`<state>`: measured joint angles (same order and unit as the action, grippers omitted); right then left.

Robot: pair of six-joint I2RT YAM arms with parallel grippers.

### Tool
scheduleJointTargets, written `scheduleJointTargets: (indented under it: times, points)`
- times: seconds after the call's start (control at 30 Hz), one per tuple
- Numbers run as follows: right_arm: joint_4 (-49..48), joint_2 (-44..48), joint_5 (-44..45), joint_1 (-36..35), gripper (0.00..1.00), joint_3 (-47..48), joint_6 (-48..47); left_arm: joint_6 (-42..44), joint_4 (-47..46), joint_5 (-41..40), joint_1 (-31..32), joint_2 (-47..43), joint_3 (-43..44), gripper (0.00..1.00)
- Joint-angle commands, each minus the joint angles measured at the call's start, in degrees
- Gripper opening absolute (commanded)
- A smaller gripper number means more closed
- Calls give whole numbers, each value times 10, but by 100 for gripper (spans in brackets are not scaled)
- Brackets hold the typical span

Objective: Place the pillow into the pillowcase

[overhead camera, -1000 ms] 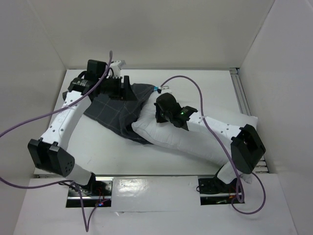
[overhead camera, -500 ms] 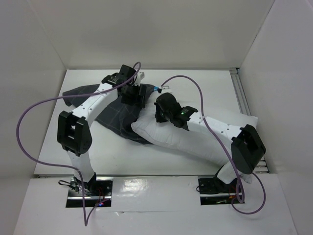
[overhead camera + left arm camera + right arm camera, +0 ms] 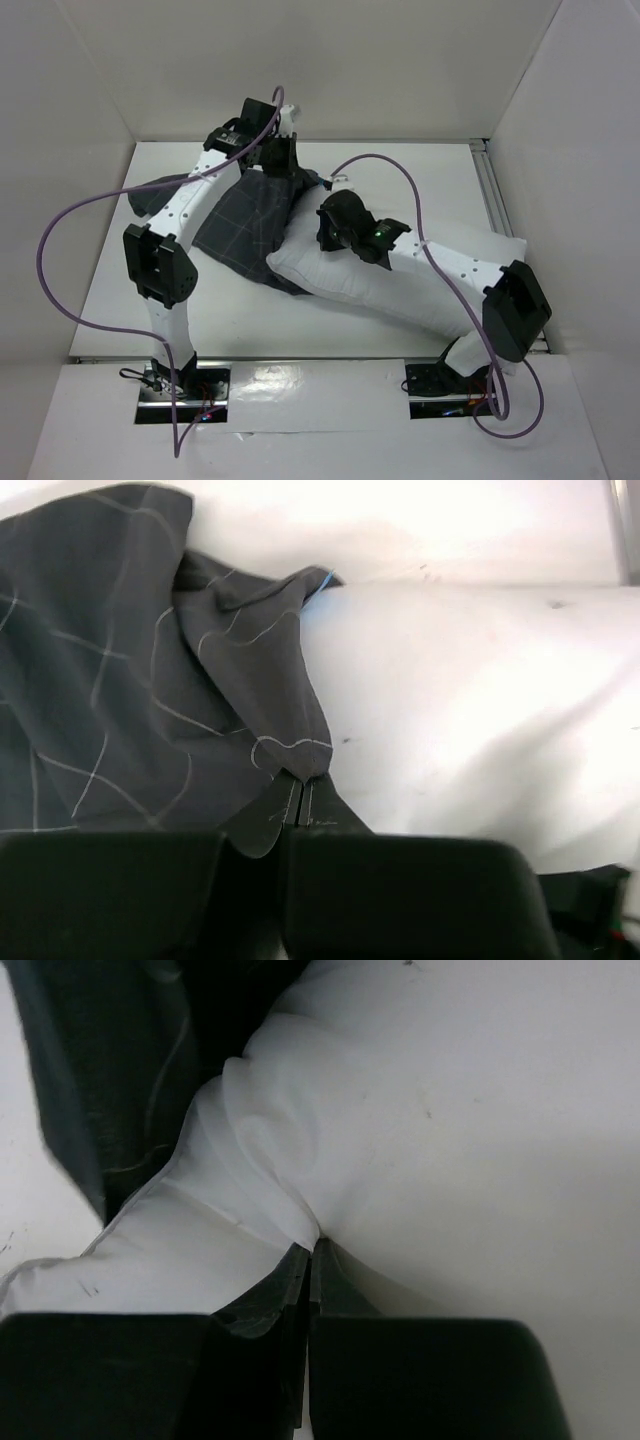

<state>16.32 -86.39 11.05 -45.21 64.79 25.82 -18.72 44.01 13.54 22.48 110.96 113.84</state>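
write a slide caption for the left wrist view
Left gripper shut on a fold of the grey checked pillowcase, with the white pillow lying alongside.

- Reaches the left arm (image 3: 190, 200) up from its near-left base to a raised elbow, then far forward toward the back of the counter (image 3: 420, 180).
- Angles the end of that arm rightward and downward.
- Presses the left hand (image 3: 300, 802) closed, fingertips together on a pinched fold of the pillowcase (image 3: 100, 680).
- Extends the right arm (image 3: 450, 265) from the near-right base, elbow out by the right edge, forearm running leftward to the middle.
- Clamps the right hand (image 3: 310, 1260) tight, fingertips meeting on a bunched ridge of the pillow (image 3: 450, 1110).
- Holds the two hands near each other but apart, the left one farther back.
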Motion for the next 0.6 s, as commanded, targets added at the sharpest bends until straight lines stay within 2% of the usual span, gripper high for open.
scheduleJointTargets:
  times: [0.0,0.2,0.37,0.5,0.57]
  points:
    - [47,28,12,-21,0,-15,-14,-25,-11,45,-1,-22,31,0]
    - [107,79,35,-71,0,-10,2,-50,-23,33,-1,-3,43,0]
    - [109,97,46,-78,0,-5,-18,-33,-23,109,5,3,50,0]
    - [91,62,99,-60,0,38,-80,-20,-17,138,12,-63,-38,0]
    - [59,41,81,-19,0,44,-110,-15,-17,138,12,-113,-71,0]
